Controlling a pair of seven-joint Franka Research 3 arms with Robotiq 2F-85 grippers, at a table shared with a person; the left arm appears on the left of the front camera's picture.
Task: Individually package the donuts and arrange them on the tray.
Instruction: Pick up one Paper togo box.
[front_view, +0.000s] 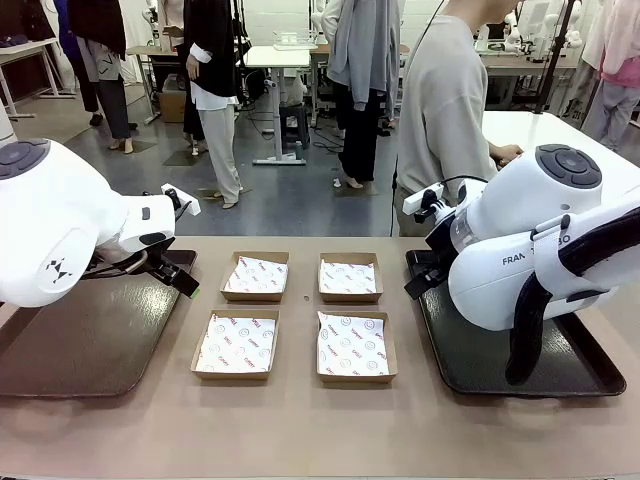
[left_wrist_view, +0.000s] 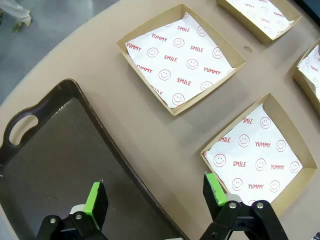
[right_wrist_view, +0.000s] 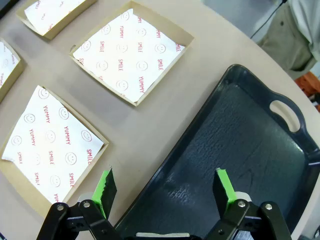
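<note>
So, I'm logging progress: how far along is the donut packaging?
Done: four paper-lined boxes set out between the brown tray and black tray. In hand: nothing; left gripper and right gripper hang open. Left: boxes hold only paper, so all packing and arranging.

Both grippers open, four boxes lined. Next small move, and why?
Probably wait: hold the left gripper open by the dark brown plastic tray and the right gripper open by the black plastic tray until the person acts. The four shallow brown cardboard boxes contain just white printed paper, so nothing seems ready to grasp.
</note>
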